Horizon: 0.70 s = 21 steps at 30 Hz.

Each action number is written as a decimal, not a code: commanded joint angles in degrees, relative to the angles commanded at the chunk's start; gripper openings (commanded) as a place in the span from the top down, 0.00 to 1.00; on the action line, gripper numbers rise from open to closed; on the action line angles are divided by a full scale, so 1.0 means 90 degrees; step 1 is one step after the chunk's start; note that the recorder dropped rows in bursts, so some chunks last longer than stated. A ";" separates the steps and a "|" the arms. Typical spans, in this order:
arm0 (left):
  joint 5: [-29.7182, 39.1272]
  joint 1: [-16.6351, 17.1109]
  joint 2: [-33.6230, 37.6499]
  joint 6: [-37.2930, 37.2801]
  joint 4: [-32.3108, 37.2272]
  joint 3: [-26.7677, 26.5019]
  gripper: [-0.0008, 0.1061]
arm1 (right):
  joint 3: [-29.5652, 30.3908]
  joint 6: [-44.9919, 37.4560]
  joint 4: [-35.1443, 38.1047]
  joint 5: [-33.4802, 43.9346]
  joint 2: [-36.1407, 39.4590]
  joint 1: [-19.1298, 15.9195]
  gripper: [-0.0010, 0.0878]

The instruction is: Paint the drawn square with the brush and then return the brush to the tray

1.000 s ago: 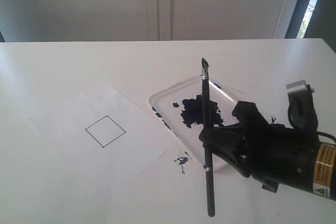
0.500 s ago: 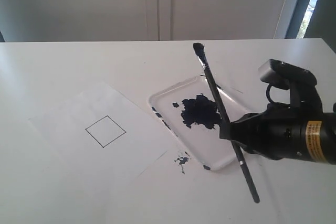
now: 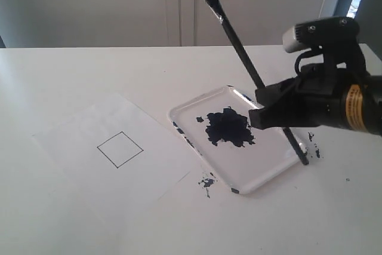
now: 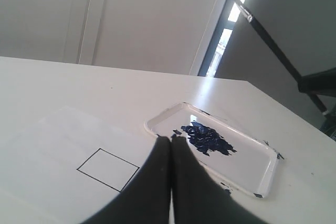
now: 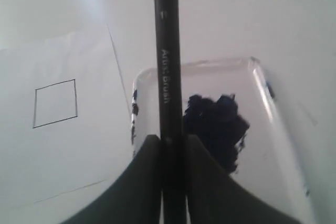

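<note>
The brush [image 3: 236, 43] stands tilted in your right gripper [image 3: 262, 110], clamped mid-handle between closed jaws, bristles high, butt end lower, in the air above the table [image 3: 71, 76]. The drawn square [image 3: 120, 149] is blank. Your left gripper [image 4: 170, 148], closed and empty, is held level, away from the tray.

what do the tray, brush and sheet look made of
The tray: glossy white, probably plastic or glazed ceramic; its rim catches highlights. The brush: smooth black handle with printed lettering, likely lacquered wood or plastic. The sheet: thin matte white paper, lying flat.
</note>
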 joint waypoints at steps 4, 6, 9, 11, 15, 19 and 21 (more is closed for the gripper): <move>0.0000 0.0000 0.0000 0.0000 0.0000 0.0000 0.99 | -0.0033 -0.0111 0.0000 0.0433 -0.0027 0.0000 0.99; 0.0000 0.0000 0.0000 0.0000 0.0000 0.0000 0.99 | -0.0033 -0.0010 0.0000 0.0407 -0.0060 0.0000 0.99; 0.0000 0.0000 0.0000 0.0000 0.0000 0.0000 0.99 | -0.0033 0.0076 0.0000 0.0185 -0.0080 0.0000 0.99; 0.0000 0.0000 0.0000 0.0000 0.0000 0.0000 0.99 | -0.0033 0.0104 0.0000 0.0023 -0.0080 0.0000 0.99; 0.0000 0.0000 0.0000 0.0000 0.0000 0.0000 0.99 | -0.0033 0.0124 0.0000 -0.0076 -0.0080 0.0000 0.99; 0.0000 0.0000 0.0000 0.0000 0.0000 0.0000 0.99 | -0.0033 0.0239 0.0000 -0.0102 -0.0080 0.0000 0.99; 0.0000 0.0000 0.0000 0.0000 0.0000 0.0000 0.99 | -0.0033 0.0239 0.0000 -0.0145 -0.0080 0.0000 0.99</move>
